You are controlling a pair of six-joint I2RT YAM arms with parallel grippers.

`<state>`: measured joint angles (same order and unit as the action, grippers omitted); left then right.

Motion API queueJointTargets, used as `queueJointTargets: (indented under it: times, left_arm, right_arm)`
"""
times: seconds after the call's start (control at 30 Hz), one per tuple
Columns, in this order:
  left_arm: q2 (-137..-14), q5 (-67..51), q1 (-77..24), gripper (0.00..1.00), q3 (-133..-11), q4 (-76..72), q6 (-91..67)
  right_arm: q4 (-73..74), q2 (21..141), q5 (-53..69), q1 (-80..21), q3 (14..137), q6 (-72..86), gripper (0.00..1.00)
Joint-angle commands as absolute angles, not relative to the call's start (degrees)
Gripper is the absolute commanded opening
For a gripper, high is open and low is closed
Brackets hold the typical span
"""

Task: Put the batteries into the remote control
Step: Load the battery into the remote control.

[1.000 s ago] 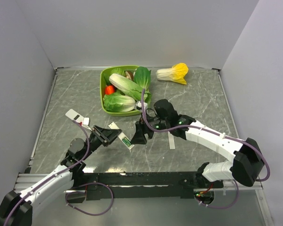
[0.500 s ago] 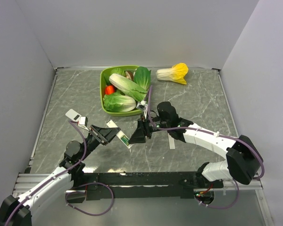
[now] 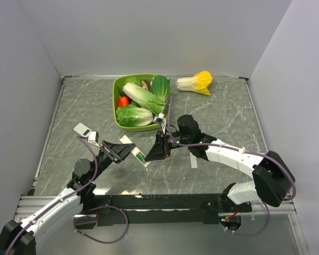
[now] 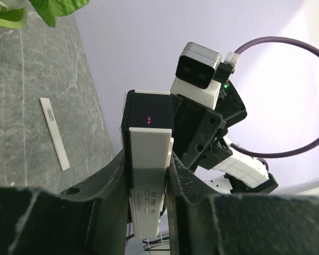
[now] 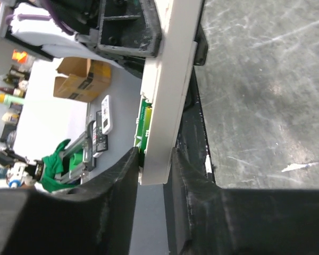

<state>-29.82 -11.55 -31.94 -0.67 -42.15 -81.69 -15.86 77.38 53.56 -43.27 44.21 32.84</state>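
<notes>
The remote control (image 3: 137,152), a slim white bar with a black section, is held off the table between both arms. My left gripper (image 3: 118,152) is shut on one end; in the left wrist view the remote control (image 4: 148,159) sits between the left gripper's (image 4: 149,212) fingers. My right gripper (image 3: 155,153) is closed around the other end, and in the right wrist view the right gripper (image 5: 153,170) pinches the white casing (image 5: 170,79). A green battery (image 3: 141,158) lies in the open compartment and also shows in the right wrist view (image 5: 144,125). I cannot tell whether there is a second battery.
A green basket (image 3: 116,101) of leafy vegetables stands at the back centre. A yellow-tipped cabbage (image 3: 195,82) lies at the back right. A thin white strip (image 3: 193,158) lies on the table under the right arm and shows in the left wrist view (image 4: 54,133).
My right gripper has closed on the remote control's end. My left gripper shifted slightly with the remote control. Little has changed in the last half second.
</notes>
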Motion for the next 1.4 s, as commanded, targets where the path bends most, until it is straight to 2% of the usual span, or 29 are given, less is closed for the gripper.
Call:
queueJointTargets:
  times: [0.0,0.03,0.17,0.33,0.4,0.5,0.63,0.8,1.1,1.37]
  left_arm:
    - [-29.4,-12.5,-32.2,0.01,6.3,-48.6,-83.4]
    - [-29.4,-12.5,-32.2,0.01,6.2,-48.5,-83.2]
    - [-29.4,-12.7,-32.3,0.01,5.8,-48.0,-82.6]
    - [-29.4,-12.9,-32.3,0.01,6.0,-48.1,-82.2]
    - [-29.0,-12.5,-32.2,0.01,6.2,-46.4,-81.7]
    - [-27.2,-10.8,-32.2,0.01,6.3,-42.3,-79.8]
    - [-25.5,-9.1,-32.2,0.01,6.8,-37.9,-78.1]
    - [-26.4,-9.7,-32.2,0.01,7.0,-39.6,-78.1]
    - [-27.5,-10.6,-32.3,0.01,6.9,-42.3,-78.7]
    - [-27.3,-11.4,-32.3,0.01,6.6,-43.2,-78.1]
  right_arm:
    - [-11.3,77.2,48.5,-43.7,45.5,27.5,0.25]
    - [-9.8,77.1,47.6,-44.2,46.3,26.6,0.20]
    - [-2.8,76.8,40.4,-46.3,49.2,21.7,0.19]
    - [-3.0,76.6,36.0,-46.8,49.7,22.3,0.26]
    - [-2.1,75.6,34.4,-46.8,50.1,21.4,0.38]
    - [2.2,73.0,30.7,-46.7,51.5,17.9,0.51]
    - [6.2,70.1,28.8,-46.8,52.6,16.5,0.60]
    - [0.3,71.4,34.4,-46.7,52.3,20.4,0.71]
    - [-8.1,76.8,41.0,-46.8,52.4,25.8,0.72]
    - [-12.7,80.6,43.6,-46.8,52.2,29.0,0.67]
